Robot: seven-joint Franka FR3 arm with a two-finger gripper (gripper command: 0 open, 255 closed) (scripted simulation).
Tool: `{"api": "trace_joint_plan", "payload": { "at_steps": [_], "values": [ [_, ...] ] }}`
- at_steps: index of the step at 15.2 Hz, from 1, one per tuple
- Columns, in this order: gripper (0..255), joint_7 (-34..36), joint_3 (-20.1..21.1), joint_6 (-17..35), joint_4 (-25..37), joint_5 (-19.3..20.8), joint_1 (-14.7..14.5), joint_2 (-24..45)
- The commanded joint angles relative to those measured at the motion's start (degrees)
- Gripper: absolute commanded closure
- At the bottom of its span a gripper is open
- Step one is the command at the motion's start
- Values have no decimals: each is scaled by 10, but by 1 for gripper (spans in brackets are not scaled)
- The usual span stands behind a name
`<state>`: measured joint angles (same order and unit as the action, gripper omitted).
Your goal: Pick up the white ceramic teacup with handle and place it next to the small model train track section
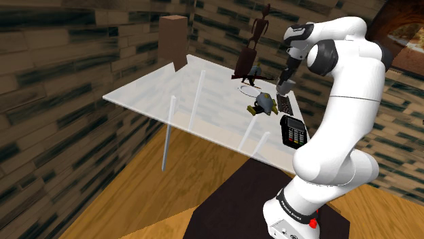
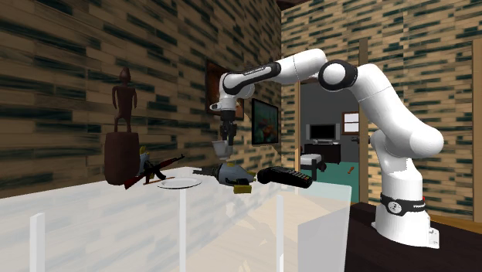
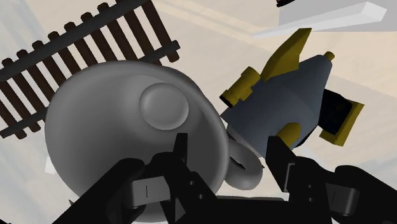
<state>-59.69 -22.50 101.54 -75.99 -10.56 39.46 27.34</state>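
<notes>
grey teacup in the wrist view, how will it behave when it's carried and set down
The plain grey rounded teacup with a loop handle looks stiff, so it should probably keep its shape in the black jaws. They clasp it beside the handle, off-centre, so it might swivel. Its smooth round wall could roll if set down tilted.

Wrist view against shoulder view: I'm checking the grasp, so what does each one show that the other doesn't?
Wrist view: the fingers clasping the wall and handle of the grey teacup. Shoulder view: the white arm, a dark carved figure, a black keypad device and the clear table. Both: teacup, track section and blue-and-yellow toy.
</notes>
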Motion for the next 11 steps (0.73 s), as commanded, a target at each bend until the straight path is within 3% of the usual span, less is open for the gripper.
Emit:
{"api": "trace_joint_plan", "payload": {
  "at_steps": [1, 11],
  "values": [
    [255, -1, 0, 15, -14, -1, -1, 0],
    [255, -7, 4, 86, -76, -7, -5, 11]
  ]
}}
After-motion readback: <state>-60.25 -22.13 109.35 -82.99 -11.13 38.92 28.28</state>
